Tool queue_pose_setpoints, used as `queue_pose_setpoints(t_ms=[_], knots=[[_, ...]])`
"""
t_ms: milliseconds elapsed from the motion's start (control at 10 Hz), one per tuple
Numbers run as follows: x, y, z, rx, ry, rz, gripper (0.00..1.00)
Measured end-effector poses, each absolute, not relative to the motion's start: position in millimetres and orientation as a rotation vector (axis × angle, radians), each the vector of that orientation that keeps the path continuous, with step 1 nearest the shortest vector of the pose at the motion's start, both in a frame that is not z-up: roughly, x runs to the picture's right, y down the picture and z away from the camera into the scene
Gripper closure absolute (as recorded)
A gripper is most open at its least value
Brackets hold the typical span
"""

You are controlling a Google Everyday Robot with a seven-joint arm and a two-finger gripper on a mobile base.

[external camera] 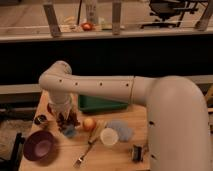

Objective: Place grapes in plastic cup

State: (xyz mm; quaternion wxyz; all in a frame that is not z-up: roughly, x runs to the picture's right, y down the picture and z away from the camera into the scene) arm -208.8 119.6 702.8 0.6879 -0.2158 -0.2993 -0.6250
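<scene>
Wooden table, seen from above the robot's shoulder.

Near left edge: small dark can, upright. In front of it, at the front left corner, the purple bowl, wide and open-mouthed. It is the wrong container and sits well apart from the work.

Left of centre: the arm reaches across from the right and drops its wrist straight down. The gripper hangs low over the table, just right of the can. The grapes show as a dark clump right at its tip. The gripper is shut, but whether it is clamped on the bunch, I cannot tell; everything there merges into one dark mass. The plastic cup, light blue and small, stands directly in front of and below that clump, touching or nearly so. Judgement: the vertical approach suits a narrow mouth, since the bunch must go in from above, and the placing step looks close but not finished.

Centre: orange-red fruit just beside the blue cup, near enough to be knocked. A fork lies diagonally toward the front edge. The cream-white cup stands right of the fruit.

Toward the back edge: green tray, partly under the arm.

Right: a grey-blue flat object; a small dark item near the front edge.
</scene>
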Motion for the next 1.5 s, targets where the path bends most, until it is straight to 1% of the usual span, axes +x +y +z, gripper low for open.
queue_pose_setpoints(t_ms=[200, 300, 400, 600, 700, 800, 900, 1100, 1200, 1500], knots=[[-209, 122, 704, -0.49, -0.672, -1.401, 1.0], [-208, 123, 704, -0.493, -0.673, -1.4, 0.98], [-207, 123, 705, -0.497, -0.674, -1.398, 0.92], [-206, 124, 705, -0.501, -0.675, -1.39, 0.72], [-206, 124, 705, -0.502, -0.674, -1.386, 0.6], [-206, 124, 705, -0.503, -0.674, -1.385, 0.53], [-205, 124, 705, -0.503, -0.673, -1.384, 0.4], [-202, 123, 705, -0.501, -0.674, -1.385, 0.24], [-200, 122, 706, -0.499, -0.675, -1.385, 0.2], [-197, 119, 707, -0.492, -0.678, -1.384, 0.2]])
